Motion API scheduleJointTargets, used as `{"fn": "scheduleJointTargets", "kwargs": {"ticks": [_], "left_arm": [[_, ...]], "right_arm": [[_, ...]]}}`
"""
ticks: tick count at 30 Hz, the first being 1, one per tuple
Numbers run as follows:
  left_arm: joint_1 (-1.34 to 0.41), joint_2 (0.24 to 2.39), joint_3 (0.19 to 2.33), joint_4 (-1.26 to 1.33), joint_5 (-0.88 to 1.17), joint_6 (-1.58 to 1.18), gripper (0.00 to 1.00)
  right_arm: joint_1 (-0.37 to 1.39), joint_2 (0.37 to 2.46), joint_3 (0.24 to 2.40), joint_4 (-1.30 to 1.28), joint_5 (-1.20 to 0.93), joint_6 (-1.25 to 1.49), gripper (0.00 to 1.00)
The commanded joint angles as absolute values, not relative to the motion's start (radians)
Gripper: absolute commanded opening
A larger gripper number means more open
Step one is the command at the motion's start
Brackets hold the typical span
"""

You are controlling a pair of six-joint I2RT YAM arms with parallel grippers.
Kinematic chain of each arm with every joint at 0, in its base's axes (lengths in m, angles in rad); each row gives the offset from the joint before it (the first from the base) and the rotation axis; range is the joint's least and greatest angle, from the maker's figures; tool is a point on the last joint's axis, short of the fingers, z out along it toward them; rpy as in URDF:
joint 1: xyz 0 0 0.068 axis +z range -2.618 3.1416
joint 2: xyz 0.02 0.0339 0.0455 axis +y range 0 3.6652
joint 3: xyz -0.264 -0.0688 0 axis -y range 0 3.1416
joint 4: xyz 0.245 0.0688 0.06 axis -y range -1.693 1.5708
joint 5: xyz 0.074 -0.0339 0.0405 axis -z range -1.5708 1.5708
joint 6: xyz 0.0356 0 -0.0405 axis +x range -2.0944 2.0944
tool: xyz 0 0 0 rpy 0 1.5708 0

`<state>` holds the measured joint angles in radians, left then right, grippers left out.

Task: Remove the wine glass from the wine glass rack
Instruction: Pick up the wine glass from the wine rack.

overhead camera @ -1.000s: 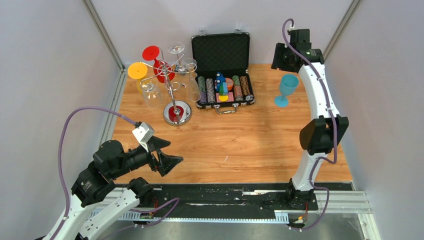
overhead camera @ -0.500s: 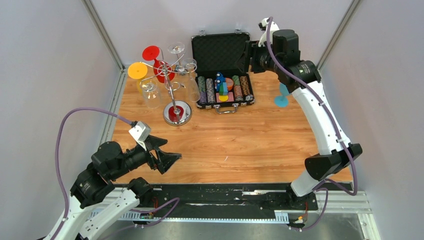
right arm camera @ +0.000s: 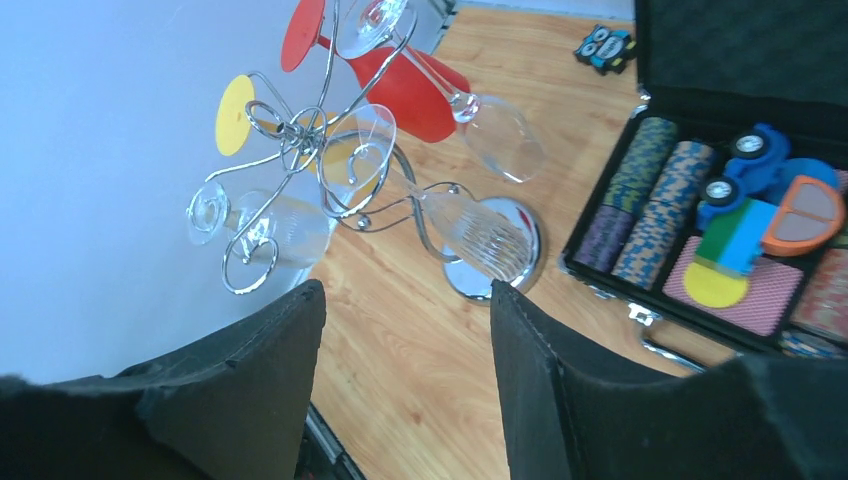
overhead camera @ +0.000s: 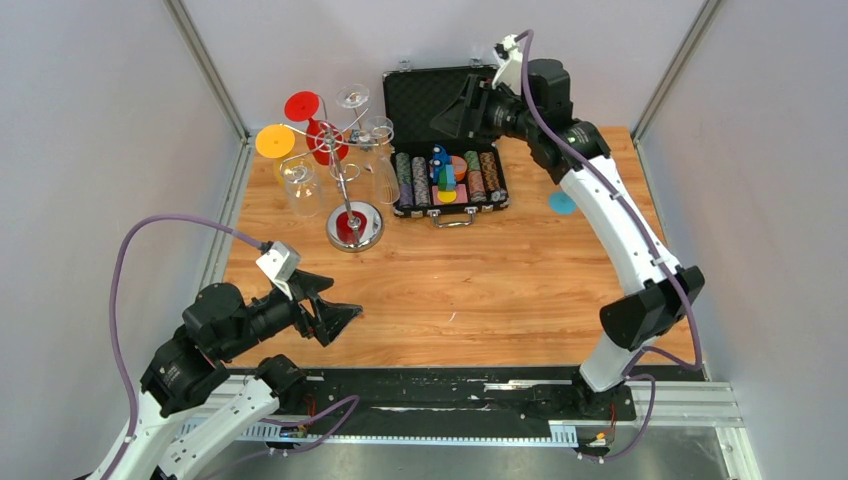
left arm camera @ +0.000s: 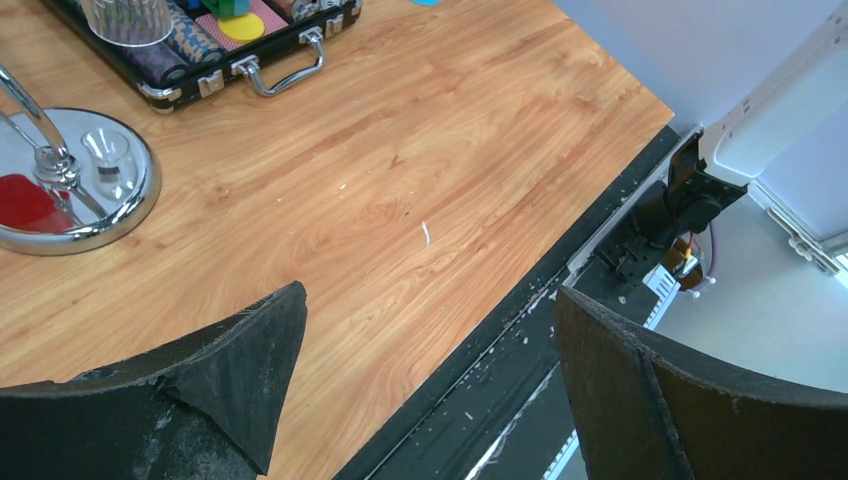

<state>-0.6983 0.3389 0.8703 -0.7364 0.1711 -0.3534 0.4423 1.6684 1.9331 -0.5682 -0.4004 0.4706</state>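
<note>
**Right arm [overhead camera: 610, 210] facing the shiny chrome wire wine glass rack [overhead camera: 342, 185] at the wooden table's [overhead camera: 500, 290] far left.**
Right jaws and left jaws open, empty. Clear ribbed wine glass [right arm camera: 478, 238] hangs on the rack among neighbouring glasses [right arm camera: 400, 90]; a misaimed grasp could knock them or topple it.

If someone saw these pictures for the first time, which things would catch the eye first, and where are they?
The chrome wine glass rack stands at the far left of the table, with a red glass, a yellow glass and clear glasses hanging from its wire arms. To its right lies an open black chip case full of coloured chips. The right gripper hangs open near the case's lid, facing the rack.
</note>
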Motion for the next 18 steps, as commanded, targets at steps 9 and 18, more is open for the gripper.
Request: {"fn": "scheduleJointTargets", "kwargs": {"ticks": [9, 18], "left_arm": [[-0.696, 0.328, 0.873, -0.727, 0.152, -0.365, 1.0], [-0.696, 0.323, 0.873, -0.728, 0.147, -0.365, 1.0]], "right_arm": [[0.472, 1.855, 2.067, -0.397, -0.517, 0.73, 0.6], [0.487, 1.943, 2.098, -0.33, -0.548, 0.805, 0.58]]}}
